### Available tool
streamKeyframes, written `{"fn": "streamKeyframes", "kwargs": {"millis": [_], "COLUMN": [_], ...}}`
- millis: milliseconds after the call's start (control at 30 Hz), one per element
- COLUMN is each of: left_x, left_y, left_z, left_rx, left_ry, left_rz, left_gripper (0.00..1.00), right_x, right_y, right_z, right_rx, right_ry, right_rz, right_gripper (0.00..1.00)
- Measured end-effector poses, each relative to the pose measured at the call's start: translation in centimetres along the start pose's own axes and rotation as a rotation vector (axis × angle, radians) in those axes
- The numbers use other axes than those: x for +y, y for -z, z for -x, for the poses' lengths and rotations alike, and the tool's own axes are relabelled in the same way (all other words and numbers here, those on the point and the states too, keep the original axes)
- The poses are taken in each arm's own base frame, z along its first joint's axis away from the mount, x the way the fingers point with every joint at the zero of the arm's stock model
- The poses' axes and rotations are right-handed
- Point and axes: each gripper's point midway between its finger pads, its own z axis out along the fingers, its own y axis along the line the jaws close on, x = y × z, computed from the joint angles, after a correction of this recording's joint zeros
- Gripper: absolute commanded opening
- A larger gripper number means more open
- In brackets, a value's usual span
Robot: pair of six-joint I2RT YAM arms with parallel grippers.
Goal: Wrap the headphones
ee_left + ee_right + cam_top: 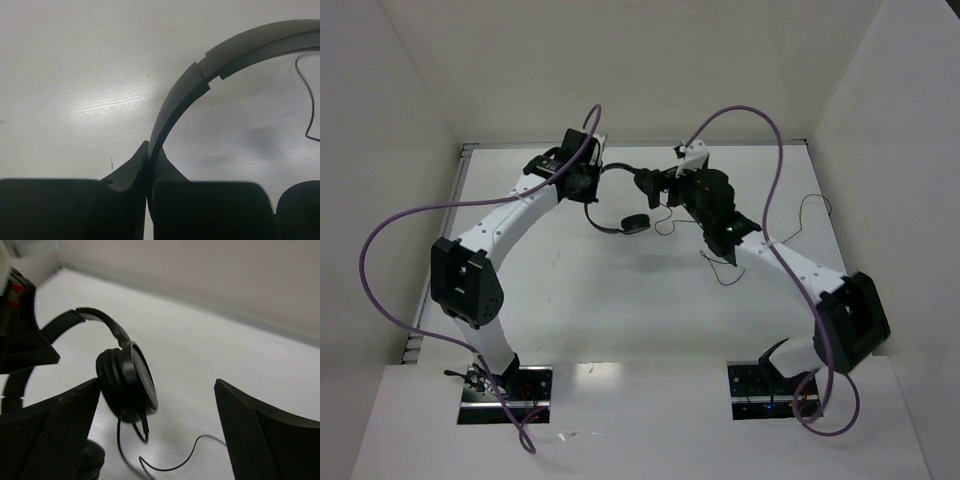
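Note:
The black headphones (620, 168) are held up over the white table at the back centre. My left gripper (586, 188) is shut on the thin headband (190, 85), which runs up between its jaws (150, 157). One round earcup (636, 223) hangs lower; the other earcup (127, 385) sits between my right gripper's open fingers, close to the left finger (55, 430). My right gripper (157, 385) is open and holds nothing. The thin black cord (170, 465) loops below the earcup and trails right across the table (720, 268).
White walls (410, 120) enclose the table on the left, back and right. Thick purple robot cables (775, 150) arch over both arms. More of the thin cord lies near the right wall (815, 205).

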Motion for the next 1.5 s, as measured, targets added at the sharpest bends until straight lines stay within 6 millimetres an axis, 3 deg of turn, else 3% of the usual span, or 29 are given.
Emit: {"fn": "streamKeyframes", "kwargs": {"millis": [133,267,367,533,700,867,900,967,1000,1100,1233,1400,1500], "left_x": [0.6,1.1,1.1,-0.1,-0.9,-1.8,-2.2,-2.8,-3.1,-4.2,-5.7,-7.7,-9.3], "left_y": [3.0,5.8,7.5,9.3,10.9,12.1,12.3,12.6,12.8,13.5,14.8,17.1,17.7], "left_z": [3.2,5.1,6.4,7.2,7.3,7.5,7.5,7.4,7.3,7.1,7.0,7.2,5.7], "left_rx": [-0.1,-0.157,-0.183,-0.2,-0.208,-0.227,-0.226,-0.223,-0.219,-0.209,-0.21,-0.25,-0.225], "left_ry": [0.032,0.062,0.073,0.112,0.138,0.135,0.134,0.131,0.132,0.139,0.131,0.137,0.141], "left_rz": [0.027,0.045,0.035,-0.037,-0.089,-0.153,-0.174,-0.215,-0.234,-0.295,-0.395,-0.539,-0.65], "left_gripper": [0.01,0.01,0.01,0.01,0.01,0.01,0.01,0.01,0.01,0.01,0.01,0.01,0.01], "right_x": [-0.6,-1.2,-0.8,-0.4,0.5,0.9,0.8,0.6,0.4,-0.3,-1.0,-0.9,-1.1], "right_y": [5.1,8.3,9.2,9.1,8.1,5.9,5.3,4.4,4.0,3.2,3.0,2.8,2.8], "right_z": [5.8,8.7,7.0,1.4,0.6,0.5,0.2,-0.5,-0.7,-1.0,0.0,2.0,2.1], "right_rx": [-0.185,-0.296,-0.29,-0.192,-0.171,-0.172,-0.169,-0.158,-0.153,-0.156,-0.188,-0.238,-0.243], "right_ry": [-0.04,-0.068,-0.074,-0.074,-0.077,-0.061,-0.054,-0.032,-0.022,-0.027,-0.062,-0.057,-0.05], "right_rz": [0.013,0.024,0.061,0.089,0.136,0.155,0.149,0.136,0.127,0.081,0.038,0.038,0.033], "right_gripper": [1.0,1.0,1.0,1.0,1.0,0.98,0.91,0.67,0.38,0.15,0.16,0.05,0.01]}}
